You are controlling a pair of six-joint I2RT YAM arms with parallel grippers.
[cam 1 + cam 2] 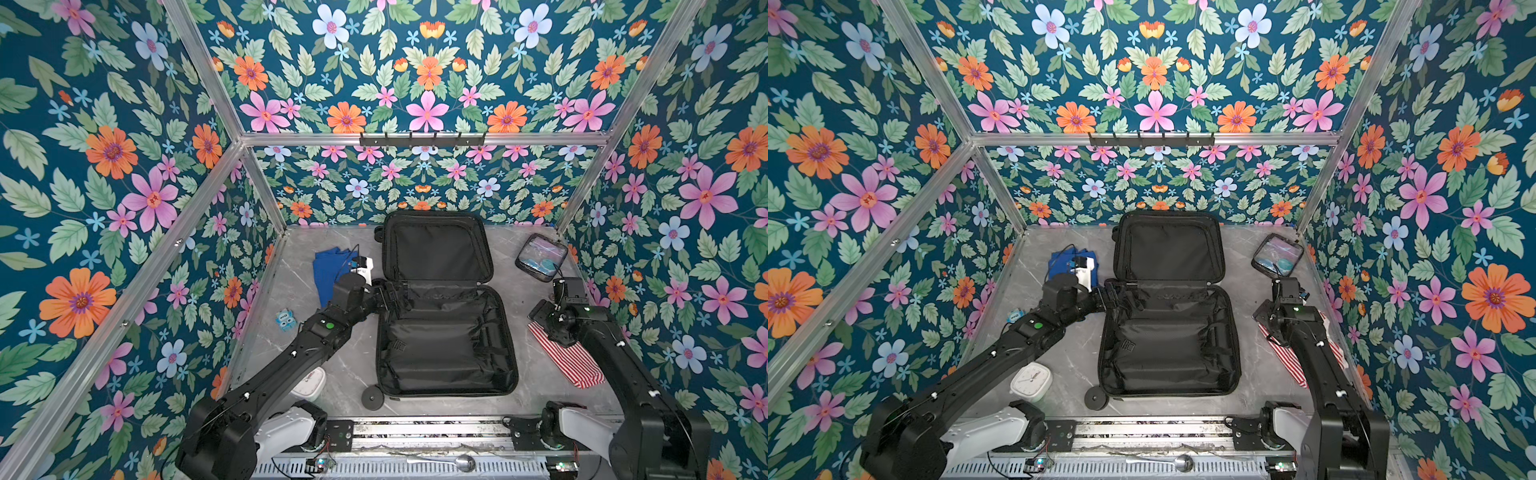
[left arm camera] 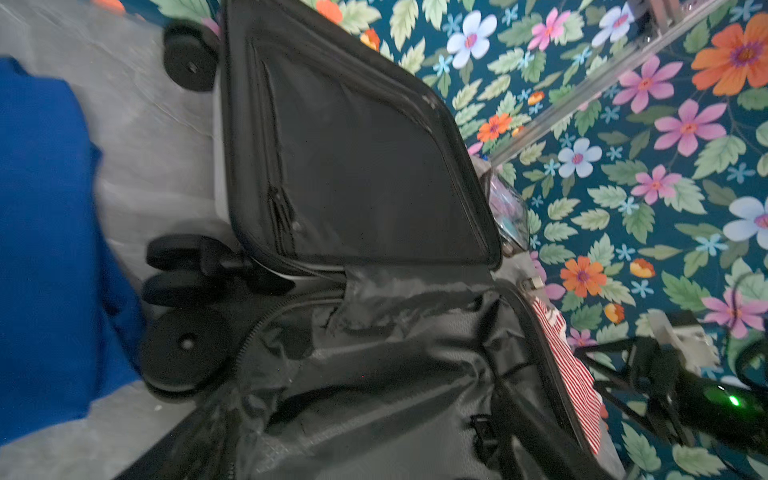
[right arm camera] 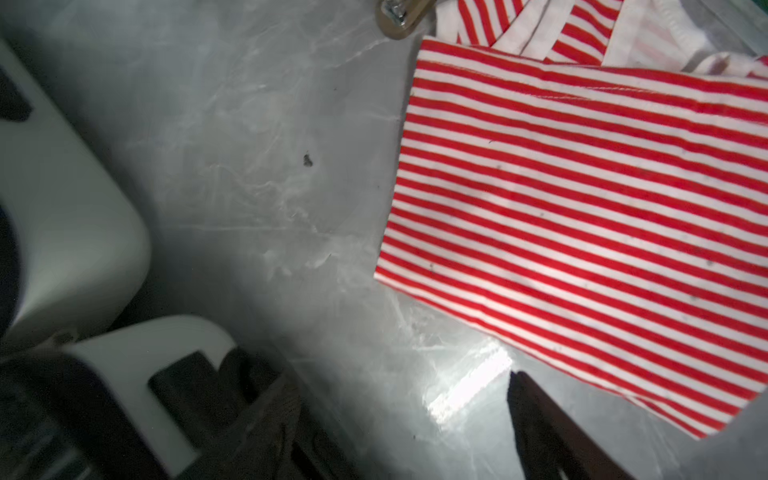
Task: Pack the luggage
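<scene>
Luggage (image 1: pixel 444 332) open mid-table (image 1: pixel 332 374), lid (image 1: pixel 436 249) raised at the back. Left claw (image 1: pixel 397 299) at its left hinge corner, by the wheels (image 2: pixel 183 353); jaws wide. Right claw (image 1: pixel 550 328) well apart, over striped cloth (image 3: pixel 582 208), jaws wide, empty. Crinkled black fabric lining (image 2: pixel 365 166); smooth white hard shell (image 3: pixel 62 187), rounded corners.

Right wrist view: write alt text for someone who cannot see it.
A folded red-and-white striped cloth lies flat on a grey marbled table. The rounded white corner of a suitcase sits apart from it, with bare tabletop between.
</scene>
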